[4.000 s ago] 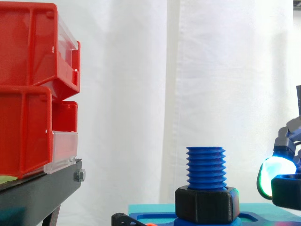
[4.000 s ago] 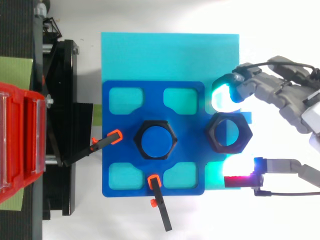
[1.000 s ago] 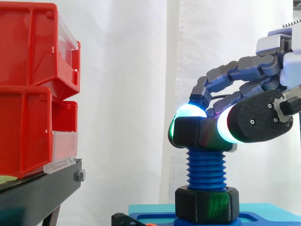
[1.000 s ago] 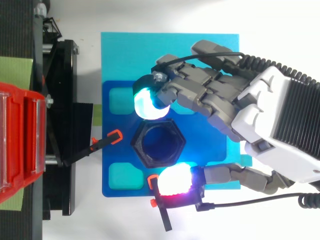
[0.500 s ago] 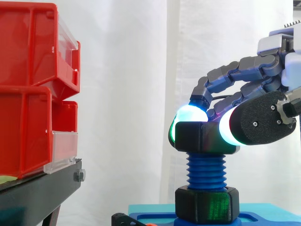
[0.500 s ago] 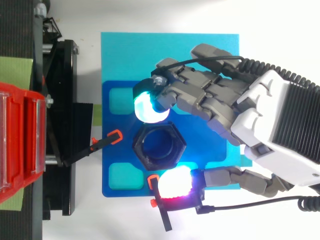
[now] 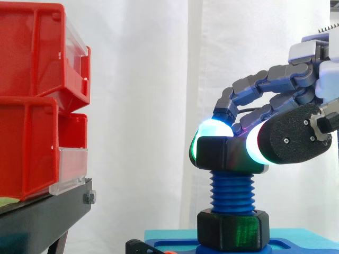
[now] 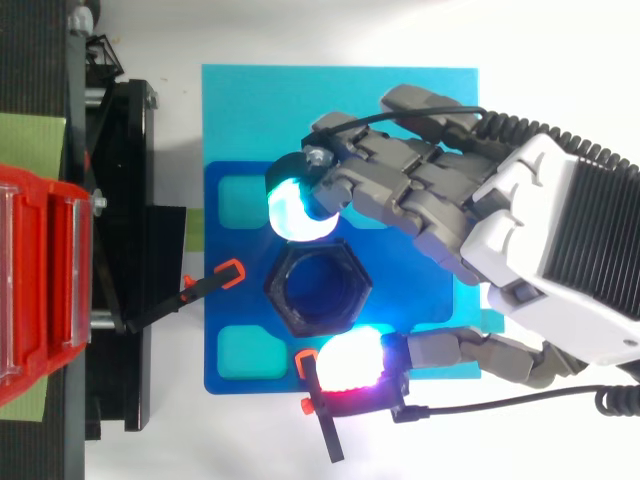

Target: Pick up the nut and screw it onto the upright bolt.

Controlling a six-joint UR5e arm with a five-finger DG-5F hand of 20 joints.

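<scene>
Atop the upright blue bolt [image 7: 231, 191] sits the black nut [image 7: 229, 153], and my hand [image 8: 452, 212] has it pinched, curled fingers [image 8: 298, 212] on one side and thumb [image 8: 350, 366] on the opposite. Another black nut [image 7: 231, 230] rings the bolt's base.

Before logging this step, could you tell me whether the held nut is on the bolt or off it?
On it: the nut sits atop the upright blue bolt, pinched by the hand. Whether threads engage, cannot tell.
</scene>
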